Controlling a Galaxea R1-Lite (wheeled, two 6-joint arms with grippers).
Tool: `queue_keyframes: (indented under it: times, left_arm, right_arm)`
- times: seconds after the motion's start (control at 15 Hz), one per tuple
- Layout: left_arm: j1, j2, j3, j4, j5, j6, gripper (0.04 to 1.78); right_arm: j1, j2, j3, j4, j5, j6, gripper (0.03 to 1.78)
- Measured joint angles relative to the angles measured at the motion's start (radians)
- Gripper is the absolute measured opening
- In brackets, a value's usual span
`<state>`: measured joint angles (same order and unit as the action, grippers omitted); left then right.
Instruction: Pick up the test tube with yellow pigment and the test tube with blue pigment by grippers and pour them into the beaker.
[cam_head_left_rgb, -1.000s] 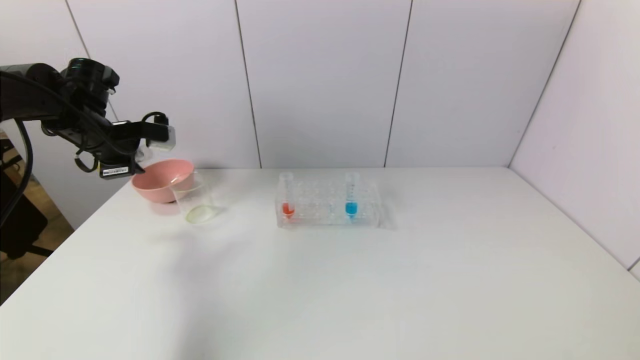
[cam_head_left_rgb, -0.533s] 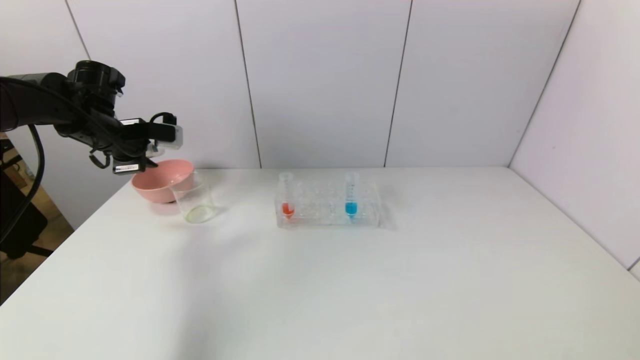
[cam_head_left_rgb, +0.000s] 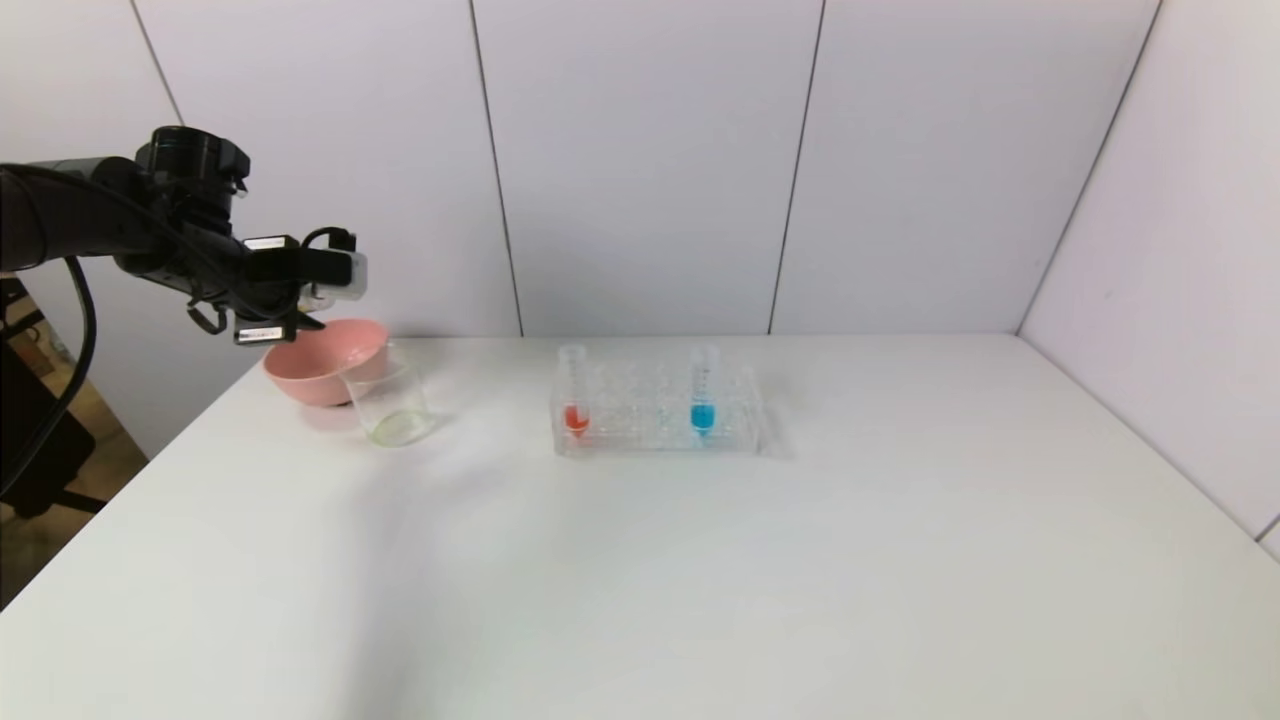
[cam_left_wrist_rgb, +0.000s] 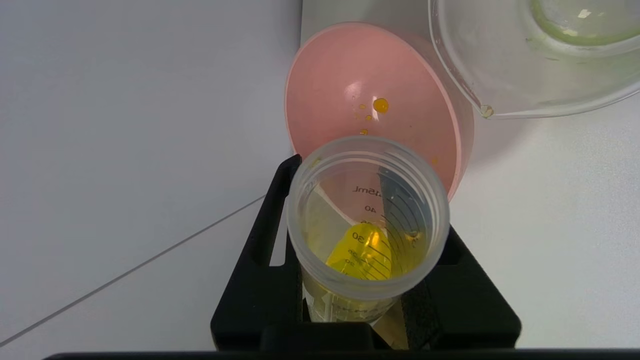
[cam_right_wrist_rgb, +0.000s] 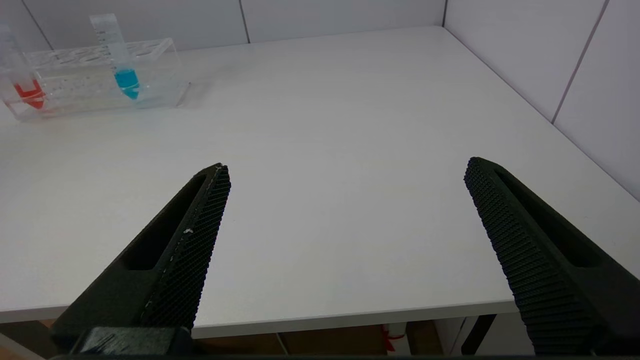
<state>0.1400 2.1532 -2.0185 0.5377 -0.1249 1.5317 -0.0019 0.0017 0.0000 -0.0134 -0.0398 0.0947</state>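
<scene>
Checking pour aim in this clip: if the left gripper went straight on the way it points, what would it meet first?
Most likely the pink bowl, not the beaker beside it; depth is uncertain.

test tube with yellow pigment (cam_left_wrist_rgb: 367, 225) marked "15mL", "40", "30"

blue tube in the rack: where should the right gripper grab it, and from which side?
Grip the test tube with blue pigment on its bare upper barrel, which stands clear above the tube rack, probably from the robot's right or front. It stands upright, and the red tube stands at the rack's other end. The right gripper is open, off the table's near edge.
</scene>
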Motion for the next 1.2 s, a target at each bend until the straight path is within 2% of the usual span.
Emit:
queue_keyframes:
  times: [0.73,1.2]
  left_arm:
    - [-0.005,0.002,0.001,-0.037,-0.003,0.009,0.54]
    - [-0.007,0.003,0.002,0.011,0.005,0.004,0.54]
  right_arm:
    - [0.000,0.000,0.000,0.000,0.000,0.000,1.71]
    - [0.000,0.000,0.000,0.000,0.000,0.000,1.71]
